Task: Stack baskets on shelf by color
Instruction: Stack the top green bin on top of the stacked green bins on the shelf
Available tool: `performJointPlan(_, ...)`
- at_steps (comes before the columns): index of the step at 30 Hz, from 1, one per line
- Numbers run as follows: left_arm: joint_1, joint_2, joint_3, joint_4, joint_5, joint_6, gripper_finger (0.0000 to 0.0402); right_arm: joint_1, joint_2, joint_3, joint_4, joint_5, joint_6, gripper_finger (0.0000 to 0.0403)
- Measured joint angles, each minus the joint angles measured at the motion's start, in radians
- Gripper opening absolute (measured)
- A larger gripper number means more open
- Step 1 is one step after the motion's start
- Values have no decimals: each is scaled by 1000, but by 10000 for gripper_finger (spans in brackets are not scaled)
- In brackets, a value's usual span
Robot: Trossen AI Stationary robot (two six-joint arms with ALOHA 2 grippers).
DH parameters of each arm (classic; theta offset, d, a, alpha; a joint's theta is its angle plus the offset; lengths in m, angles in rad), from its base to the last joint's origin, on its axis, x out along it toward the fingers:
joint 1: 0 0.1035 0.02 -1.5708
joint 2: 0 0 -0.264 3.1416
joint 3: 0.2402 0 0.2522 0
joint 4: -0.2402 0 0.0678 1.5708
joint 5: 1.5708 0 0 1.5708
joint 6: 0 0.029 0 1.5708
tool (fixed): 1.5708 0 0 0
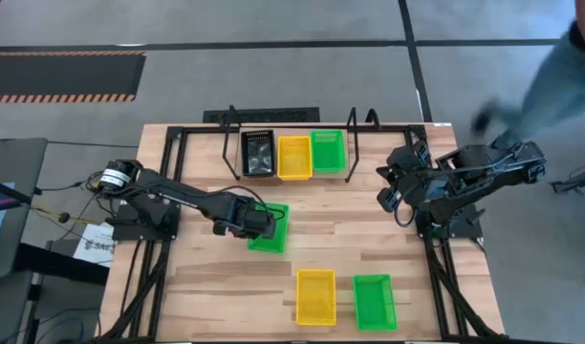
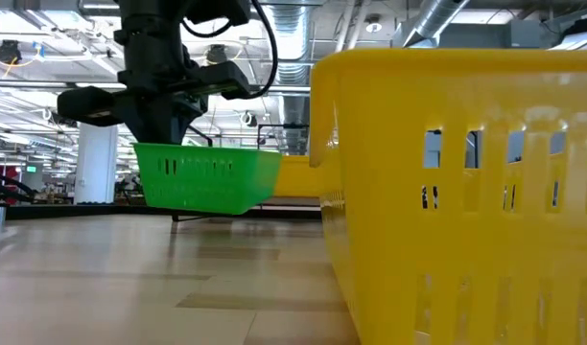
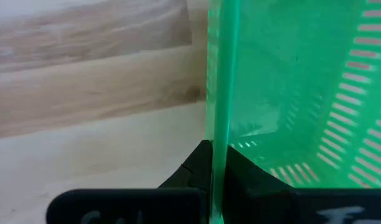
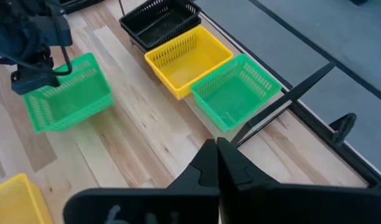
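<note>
On the shelf [image 1: 359, 129] at the table's far edge, a black basket [image 1: 258, 153], a yellow basket [image 1: 294, 156] and a green basket [image 1: 328, 151] stand side by side. My left gripper [image 1: 243, 222] is shut on another green basket [image 1: 270, 229] over the table's middle. A yellow basket [image 1: 315, 295] and a green one [image 1: 375, 301] rest on their bottoms near the front edge. My right gripper [image 4: 216, 149] hangs shut and empty above the table's right side. My left gripper has the green basket's long wall [image 3: 216, 112] on the side toward the table's left. One finger is inside the basket and one outside. The fingers come from above, pointing down. The basket [image 2: 207, 177] hangs clear of the table, slightly tilted.
The shelf's black upright loops [image 1: 352, 124] rise beside the row of baskets. The near yellow basket [image 2: 466, 192] fills the low view's right half. A person [image 1: 560, 67] stands beyond the table's far right corner. Bare wood lies between the held basket and the shelf.
</note>
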Motion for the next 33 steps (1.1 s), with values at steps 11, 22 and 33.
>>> performJointPlan(11, 12, 0, -3, 11, 39, 34, 0, 0, 0, 0, -1, 0, 0, 3)
performJointPlan(22, 13, 0, -67, 153, 38, 44, 0, 0, 0, 0, -2, 0, 0, 3)
performJointPlan(33, 13, 0, -67, 122, 32, 53, 0, 0, 0, 0, -2, -4, 1, 3)
